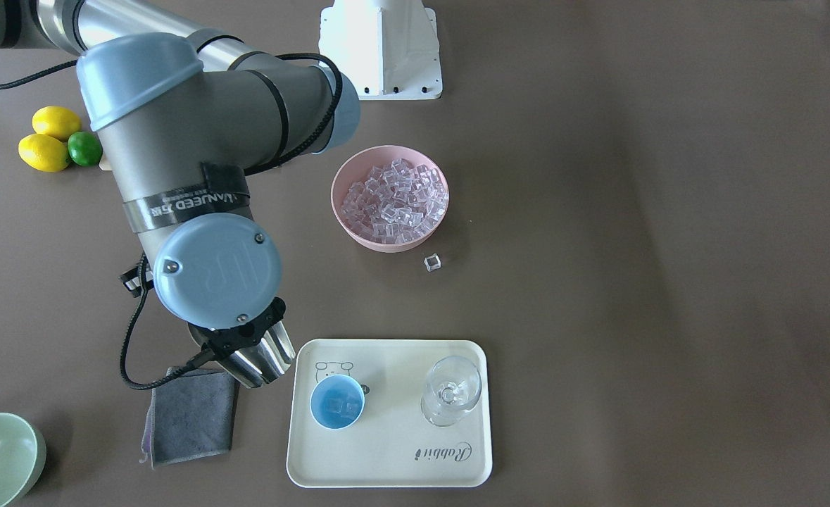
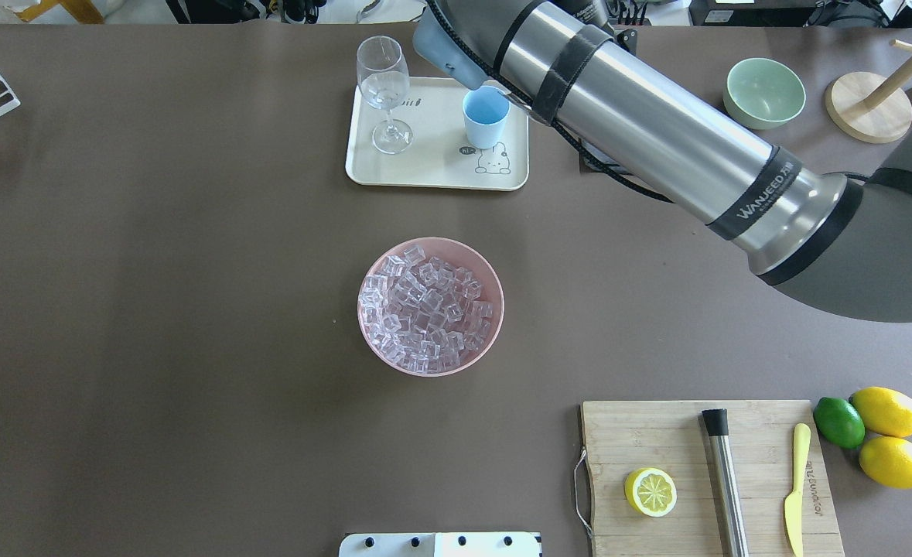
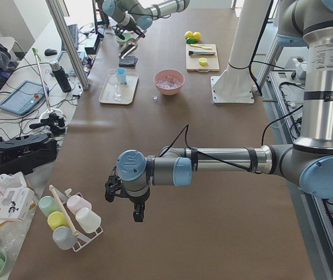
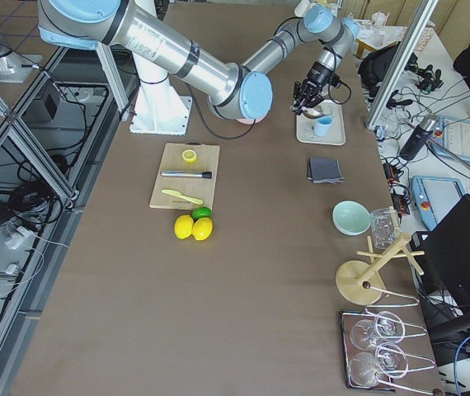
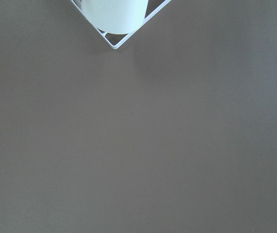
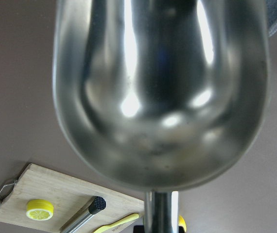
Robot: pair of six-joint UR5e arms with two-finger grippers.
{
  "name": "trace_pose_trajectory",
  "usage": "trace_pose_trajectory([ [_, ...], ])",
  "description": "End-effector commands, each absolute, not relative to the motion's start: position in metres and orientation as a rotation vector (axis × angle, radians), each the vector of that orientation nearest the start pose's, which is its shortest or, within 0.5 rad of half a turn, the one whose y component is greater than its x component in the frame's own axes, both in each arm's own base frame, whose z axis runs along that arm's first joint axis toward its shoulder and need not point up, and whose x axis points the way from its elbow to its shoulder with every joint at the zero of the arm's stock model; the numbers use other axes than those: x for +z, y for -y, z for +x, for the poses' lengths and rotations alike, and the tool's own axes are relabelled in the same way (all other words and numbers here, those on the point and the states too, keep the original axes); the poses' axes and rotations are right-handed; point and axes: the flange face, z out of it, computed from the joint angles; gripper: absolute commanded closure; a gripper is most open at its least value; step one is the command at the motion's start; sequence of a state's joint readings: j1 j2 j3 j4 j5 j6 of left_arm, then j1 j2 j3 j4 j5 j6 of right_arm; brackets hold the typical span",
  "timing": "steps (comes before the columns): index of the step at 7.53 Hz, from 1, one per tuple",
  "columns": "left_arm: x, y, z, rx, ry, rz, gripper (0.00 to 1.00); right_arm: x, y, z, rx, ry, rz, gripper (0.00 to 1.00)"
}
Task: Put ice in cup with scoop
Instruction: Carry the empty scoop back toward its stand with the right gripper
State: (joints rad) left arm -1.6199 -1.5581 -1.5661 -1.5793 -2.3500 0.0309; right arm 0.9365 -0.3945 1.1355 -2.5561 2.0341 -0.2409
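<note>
My right gripper point(image 1: 244, 336) is clamped on the handle of the shiny steel scoop point(image 1: 263, 360), whose empty trough points steeply down. The small light-blue cup point(image 1: 337, 401), holding a few clear ice cubes point(image 1: 350, 407), stands just beside it to my left, on the cream tray point(image 1: 386, 465).

A stemmed glass point(image 1: 451, 391) is standing upright on the cream tray point(image 1: 386, 451); a grey cloth point(image 1: 193, 415) is being kept flat near that tray.

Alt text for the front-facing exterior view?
The right gripper holds a shiny steel scoop beside a cream tray, where a light-blue cup contains clear ice cubes. A pink bowl of ice sits nearer the robot, one stray cube on the table beside it.
</note>
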Motion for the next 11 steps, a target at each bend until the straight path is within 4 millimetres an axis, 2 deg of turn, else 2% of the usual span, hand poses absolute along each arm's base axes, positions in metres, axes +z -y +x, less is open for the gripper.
trace_pose_trajectory([
  [1,0.658,0.483,-0.088,-0.016,-0.777,0.039,0.02,0.222,0.602,-0.302,-0.768,0.453,-0.271,1.00],
  [2,0.658,0.483,-0.088,-0.018,-0.777,0.037,0.02,0.248,0.569,-0.280,-0.761,0.455,-0.255,1.00],
  [3,0.659,0.483,-0.086,-0.017,-0.777,0.034,0.02,0.271,0.547,-0.265,-0.734,0.451,-0.258,1.00],
  [5,0.658,0.483,-0.088,-0.020,-0.779,0.035,0.02,0.329,0.514,-0.243,-0.478,0.411,-0.326,1.00],
  [8,0.657,0.484,-0.086,-0.090,-0.780,0.009,0.02,0.448,0.497,-0.242,-0.149,0.468,-0.323,1.00],
  [9,0.656,0.484,-0.086,-0.082,-0.779,0.015,0.02,0.472,0.494,-0.245,-0.005,0.522,-0.337,1.00],
  [10,0.657,0.485,-0.085,-0.078,-0.779,0.016,0.02,0.488,0.502,-0.253,0.077,0.556,-0.331,1.00],
  [11,0.657,0.485,-0.085,-0.076,-0.779,0.017,0.02,0.489,0.502,-0.257,0.077,0.579,-0.338,1.00],
])
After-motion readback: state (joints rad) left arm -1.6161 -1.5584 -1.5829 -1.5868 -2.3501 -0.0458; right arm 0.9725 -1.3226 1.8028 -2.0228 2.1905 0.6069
